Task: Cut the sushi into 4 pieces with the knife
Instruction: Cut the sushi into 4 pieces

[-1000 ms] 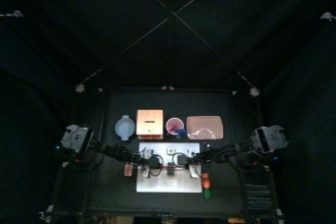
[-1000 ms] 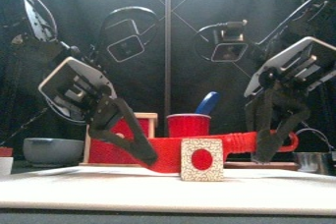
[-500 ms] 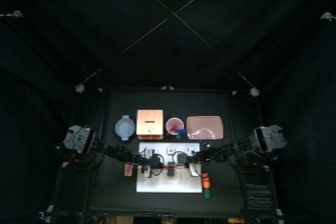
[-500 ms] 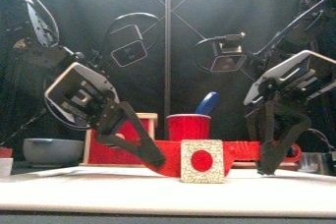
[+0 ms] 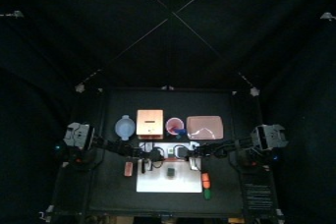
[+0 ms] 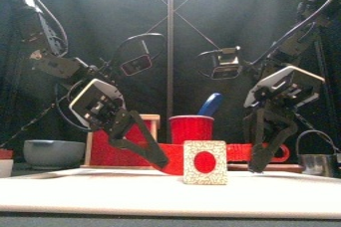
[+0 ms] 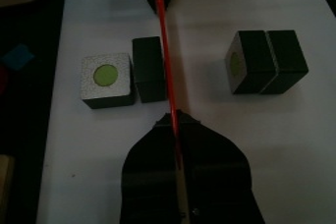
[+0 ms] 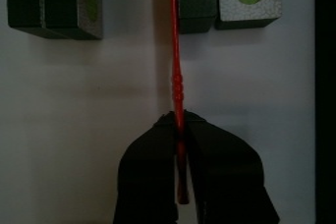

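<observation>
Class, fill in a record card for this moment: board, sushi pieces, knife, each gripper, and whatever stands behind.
Board: white cutting board, bearing the sushi.
Sushi: three parts in a row: pale speckled end piece, single dark block beside it, two-block piece set apart.
Knife: red knife, running along the gap between those two, close against the single dark block.
Left arm: left gripper shut on one end of the knife.
Right arm: right gripper shut on the other end.
Behind: wooden box, red cup with a blue knife, blue-grey bowl, pink tray.
</observation>
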